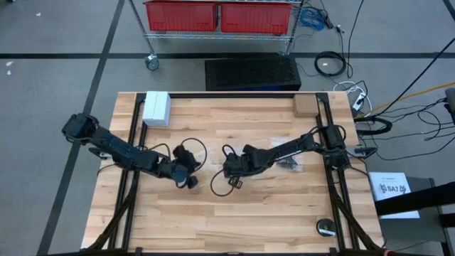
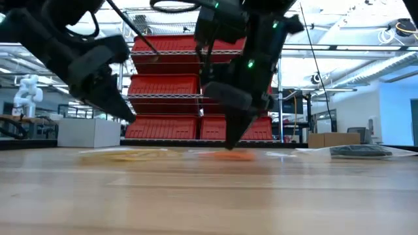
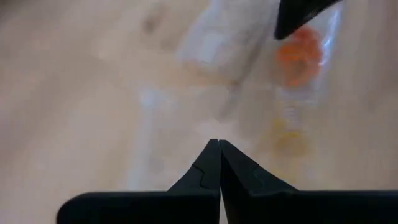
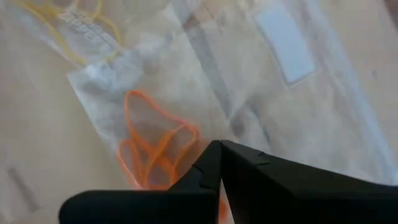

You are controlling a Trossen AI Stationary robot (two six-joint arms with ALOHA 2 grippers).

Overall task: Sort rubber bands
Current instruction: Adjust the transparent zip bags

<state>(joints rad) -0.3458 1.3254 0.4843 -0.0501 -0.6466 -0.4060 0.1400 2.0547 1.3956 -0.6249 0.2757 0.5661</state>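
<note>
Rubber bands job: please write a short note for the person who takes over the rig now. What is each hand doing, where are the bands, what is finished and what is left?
Left hand: shut, empty, low over the middle of the table.
Right hand: shut, tip at the clear bag that holds the orange bands; I cannot tell if it pinches the bag.
Yellow bands are in a second clear bag beside it.
Done: orange and yellow bands look bagged by colour.
Left: unclear; no loose bands are visible, so check the table.

Both arms reach inward, low over mid-tabletop. Left tool [image 3: 219, 163] fully closed; right tool [image 4: 220, 163] fully closed, tips nearly meeting.
</note>
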